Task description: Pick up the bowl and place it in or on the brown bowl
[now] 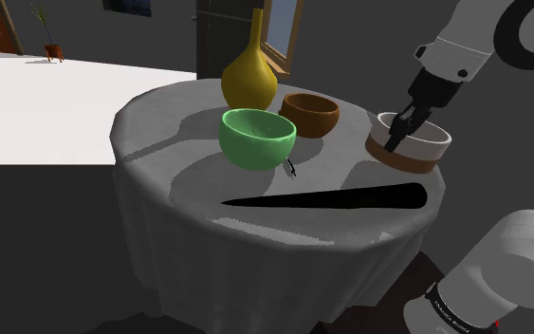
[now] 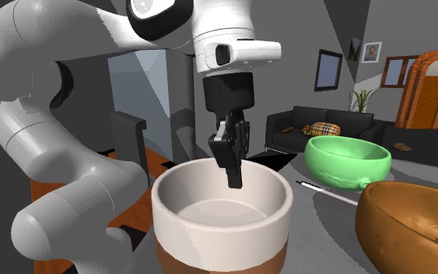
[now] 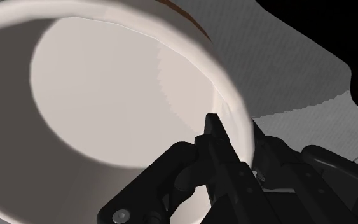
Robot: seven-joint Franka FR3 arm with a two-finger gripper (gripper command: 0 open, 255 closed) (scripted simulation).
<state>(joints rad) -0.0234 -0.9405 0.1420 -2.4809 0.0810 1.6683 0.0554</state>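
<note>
White bowl [image 1: 430, 144], brown-based, at brown bowl's [image 1: 310, 116] 3 o'clock in shoulder view: gripper [image 1: 395, 140] narrowly pinches its wall, 1 finger inside, for lifting.

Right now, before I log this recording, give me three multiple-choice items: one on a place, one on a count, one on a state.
1. In the shoulder view, the yellow vase stands: A. just beyond the green bowl B. on the floor C. under the table
2. Bowls on the table: A. one B. three C. five
3. The hand is: A. shut on the white bowl B. open above the vase C. holding the green bowl

1 A, it rises behind that bowl.
2 B: green, white, and the brown bowl.
3 A, its fingers clasp the rim.
</note>
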